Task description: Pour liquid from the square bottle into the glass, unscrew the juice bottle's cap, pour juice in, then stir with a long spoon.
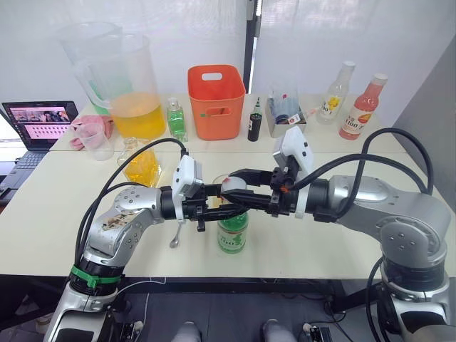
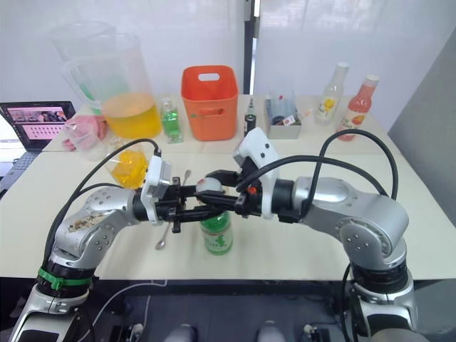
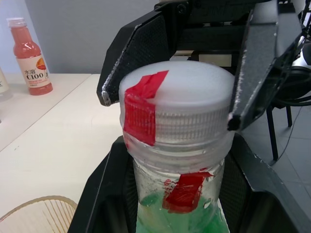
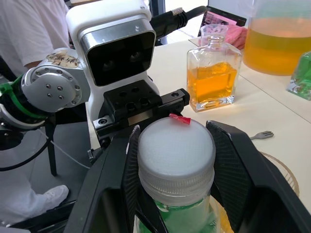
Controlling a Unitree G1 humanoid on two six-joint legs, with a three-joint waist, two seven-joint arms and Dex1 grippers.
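White cap (image 3: 177, 104): ribbed, with a strip of red tape, seated on the neck of the juice bottle (image 1: 233, 229) at the centre of the head views, near the front edge of the white table (image 1: 57, 214).
Left gripper (image 1: 211, 206): reaches in from the left; its black fingers (image 3: 99, 194) are closed around the bottle's neck just under the cap.
Right gripper (image 1: 239, 176): comes in from the right; its fingers (image 4: 232, 177) sit either side of the cap, pressed against its ribbed wall.
Juice bottle: upright on the table, green liquid and a green-and-white label showing below the two grippers.
Glass (image 1: 226, 187): just behind the bottle at frame centre, mostly hidden by the grippers; contents cannot be made out.
Long spoon (image 1: 176, 235): lies flat on the table just left of the bottle, bowl toward the near edge.
Square bottle (image 4: 212, 80): unstoppered, holding orange liquid, standing left of centre behind the left arm.
Far table, upper part of frame: big pitcher (image 1: 135, 89) of orange liquid at upper left, orange bin (image 1: 216, 102) at top centre, pink bottle (image 1: 363, 108) at upper right.
Laptop (image 1: 39, 123): open, at the far left edge.
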